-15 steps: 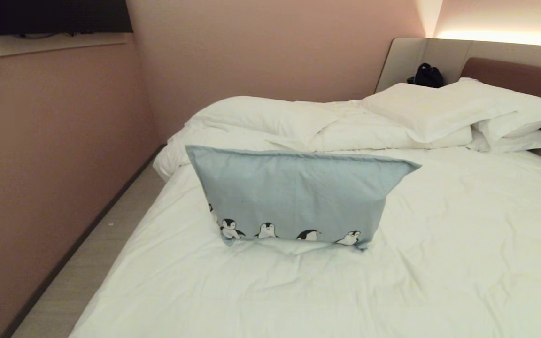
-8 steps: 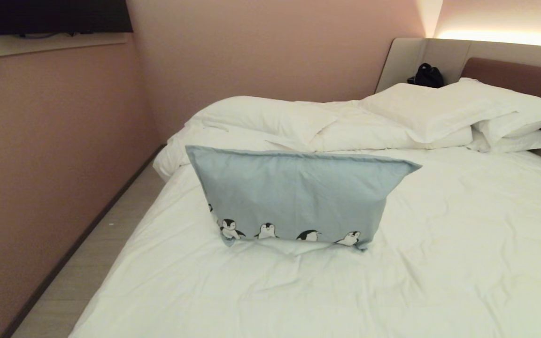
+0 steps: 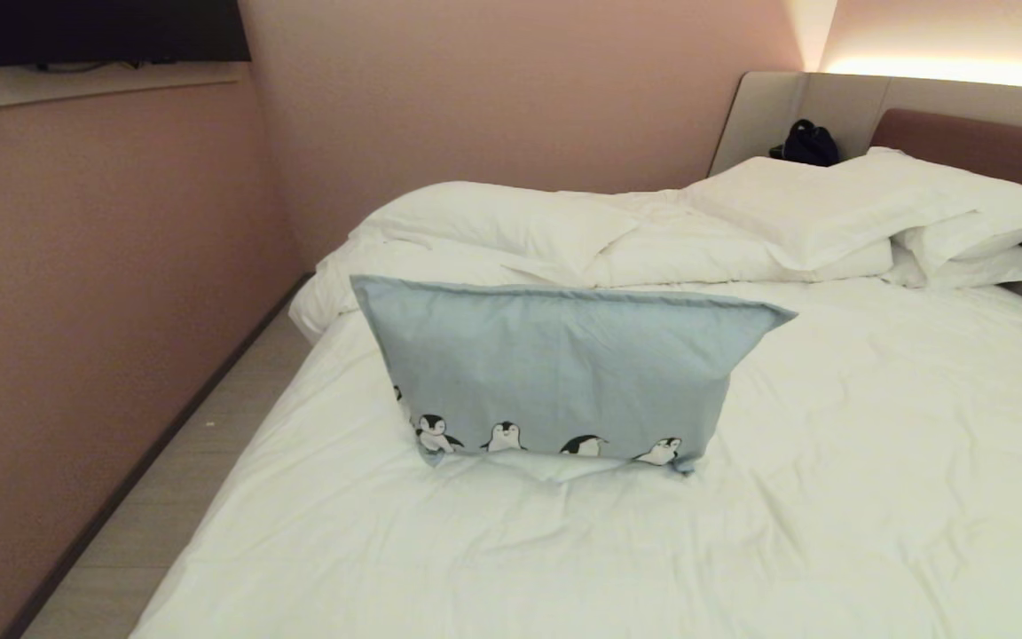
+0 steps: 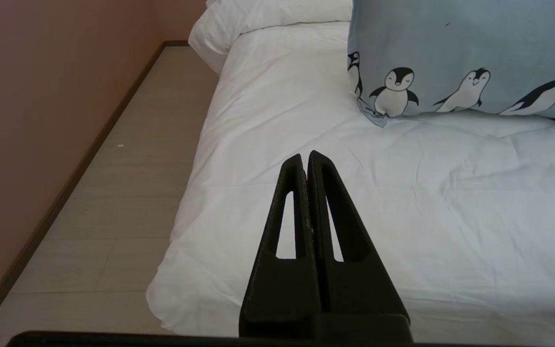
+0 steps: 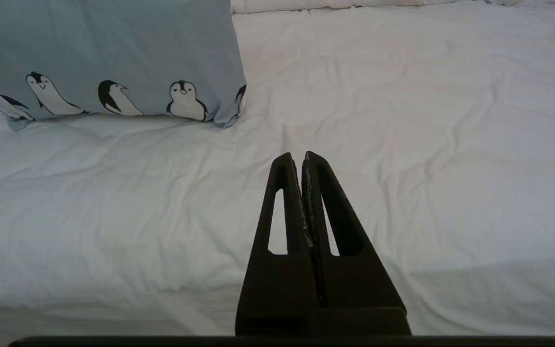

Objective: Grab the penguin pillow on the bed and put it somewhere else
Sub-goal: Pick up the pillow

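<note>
Head view: neither arm in frame. The light blue-grey rectangular fabric penguin pillow [image 3: 555, 373] stands on its long edge near the middle of the large bed with white sheet and duvet [image 3: 875, 461], penguin row along the bottom edge touching the sheet. Only this view shows the far end: plain white pillows [image 3: 937, 213] stacked against the brown padded headboard [image 3: 981, 146], the bunched white duvet [image 3: 511, 226] behind the penguin pillow, a small black bag [image 3: 808, 142] on the ledge by the headboard, and a dark wall-mounted screen [image 3: 112, 31] on the pink wall [image 3: 511, 89].

Left wrist view: left claw [image 4: 306, 156] clenched, black fingers pressed together, empty. It hangs over the near edge of the bed. The penguin pillow [image 4: 460, 53] lies ahead of this claw and off to its right, well apart. This view also shows the strip of pale wood floor [image 4: 113, 202] left of the claw.

Right wrist view: right claw [image 5: 301, 158] clenched, empty, over the white sheet. The penguin pillow [image 5: 104, 53] lies ahead and to this claw's left, apart. Four full penguins are visible here.
</note>
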Tool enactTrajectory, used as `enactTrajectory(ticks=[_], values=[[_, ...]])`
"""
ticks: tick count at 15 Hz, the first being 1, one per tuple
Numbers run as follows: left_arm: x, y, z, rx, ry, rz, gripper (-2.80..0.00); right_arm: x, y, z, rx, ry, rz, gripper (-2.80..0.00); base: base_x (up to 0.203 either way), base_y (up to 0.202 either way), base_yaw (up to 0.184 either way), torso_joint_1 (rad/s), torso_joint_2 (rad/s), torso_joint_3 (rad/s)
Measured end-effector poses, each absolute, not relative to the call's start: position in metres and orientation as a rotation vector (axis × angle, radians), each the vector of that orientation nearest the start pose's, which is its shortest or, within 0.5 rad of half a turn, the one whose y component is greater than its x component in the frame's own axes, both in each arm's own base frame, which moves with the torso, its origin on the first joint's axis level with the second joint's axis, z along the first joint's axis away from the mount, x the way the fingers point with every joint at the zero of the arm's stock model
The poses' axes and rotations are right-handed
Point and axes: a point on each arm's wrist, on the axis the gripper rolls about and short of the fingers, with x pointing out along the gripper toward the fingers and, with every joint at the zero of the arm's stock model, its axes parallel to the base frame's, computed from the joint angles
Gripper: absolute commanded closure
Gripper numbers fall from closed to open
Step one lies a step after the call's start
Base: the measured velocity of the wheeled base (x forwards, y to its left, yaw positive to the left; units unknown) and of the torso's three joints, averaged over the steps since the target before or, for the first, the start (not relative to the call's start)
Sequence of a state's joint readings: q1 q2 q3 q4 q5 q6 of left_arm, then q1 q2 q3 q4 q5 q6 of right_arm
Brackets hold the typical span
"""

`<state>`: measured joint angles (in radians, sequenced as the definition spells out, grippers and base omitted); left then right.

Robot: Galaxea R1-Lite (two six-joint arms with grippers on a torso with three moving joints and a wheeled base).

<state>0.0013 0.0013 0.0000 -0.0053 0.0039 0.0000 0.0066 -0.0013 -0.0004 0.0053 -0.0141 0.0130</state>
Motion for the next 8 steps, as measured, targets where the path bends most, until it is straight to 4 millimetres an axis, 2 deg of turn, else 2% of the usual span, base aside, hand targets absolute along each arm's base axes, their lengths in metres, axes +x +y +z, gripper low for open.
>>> enactTrajectory(ticks=[4, 8], values=[[-0.023, 0.000, 0.076, -0.001, -0.004, 0.005, 0.00, -0.025, -0.001, 0.080, 0.011, -0.007, -0.011, 0.00, 0.000, 0.000, 0.000, 0.000, 0.00, 0.000], [-0.023, 0.000, 0.076, 0.000, -0.004, 0.006, 0.00, -0.039, 0.000, 0.124, 0.013, -0.101, 0.008, 0.00, 0.000, 0.000, 0.000, 0.000, 0.00, 0.000]])
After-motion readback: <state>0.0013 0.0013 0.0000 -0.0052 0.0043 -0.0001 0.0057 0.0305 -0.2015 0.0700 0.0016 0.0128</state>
